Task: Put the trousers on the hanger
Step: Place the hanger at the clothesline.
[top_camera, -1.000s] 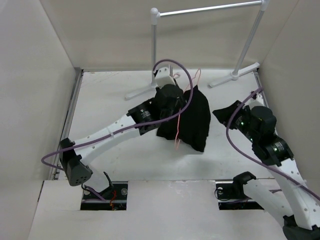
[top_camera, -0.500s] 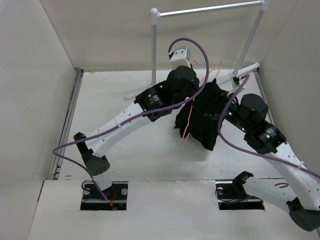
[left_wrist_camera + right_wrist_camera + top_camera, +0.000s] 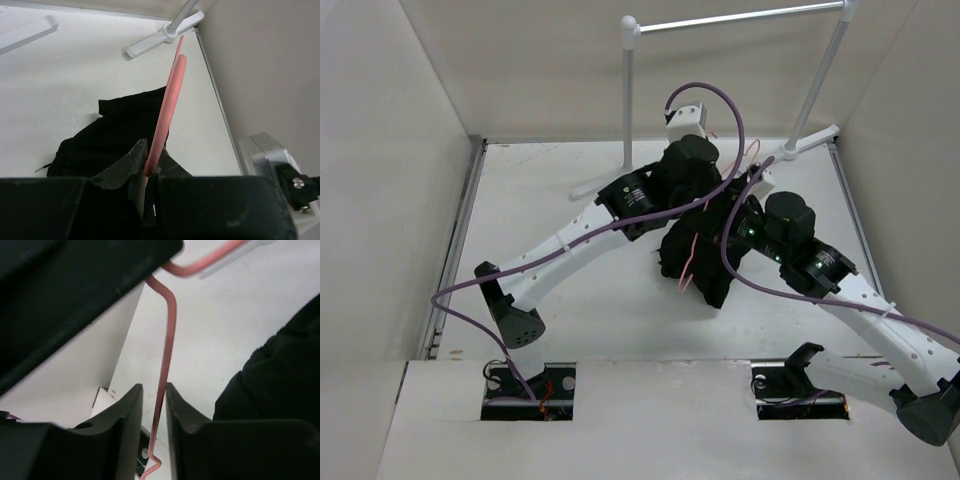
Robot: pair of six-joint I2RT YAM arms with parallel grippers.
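Right, your left gripper (image 3: 148,172) is clamped tight on the hanger (image 3: 167,105), whose wire runs straight away from its jaws with the trousers (image 3: 120,130) hanging just beneath. The right gripper (image 3: 154,405) straddles that same wire lengthwise, jaws narrowly parted (pinching or not, you cannot tell). The black cloth sits just beside its fingers, so I'd judge that arm nearer.

Soft matte black fabric trousers (image 3: 710,275) hanging from the hanger, held up above the table (image 3: 540,190); thin pink-red wire hanger (image 3: 168,105) raised steeply, its wire crossing the fabric.
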